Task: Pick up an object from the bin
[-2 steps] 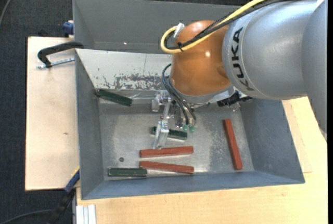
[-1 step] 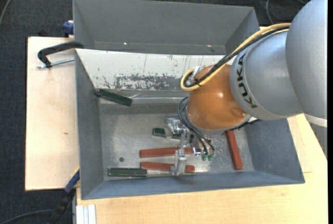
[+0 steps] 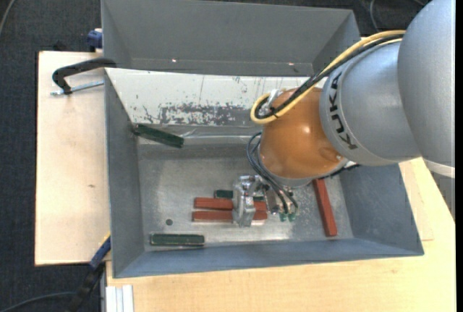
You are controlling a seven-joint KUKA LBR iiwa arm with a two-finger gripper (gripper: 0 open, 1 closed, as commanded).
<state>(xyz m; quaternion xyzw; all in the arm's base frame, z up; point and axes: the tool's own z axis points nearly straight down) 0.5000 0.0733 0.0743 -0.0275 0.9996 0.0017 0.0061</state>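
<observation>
Grey arm link (image 3: 405,100) looms at 3 o'clock. Hand (image 3: 247,206) sits low at the 3 o'clock end of two red bars (image 3: 215,209) lying mid-floor in the bin (image 3: 119,180). Apart or together: cannot tell. Judged step: grasp. Next move needs firm closure, then a straight lift.

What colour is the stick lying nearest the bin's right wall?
The stick is red, clear in the camera view.
</observation>
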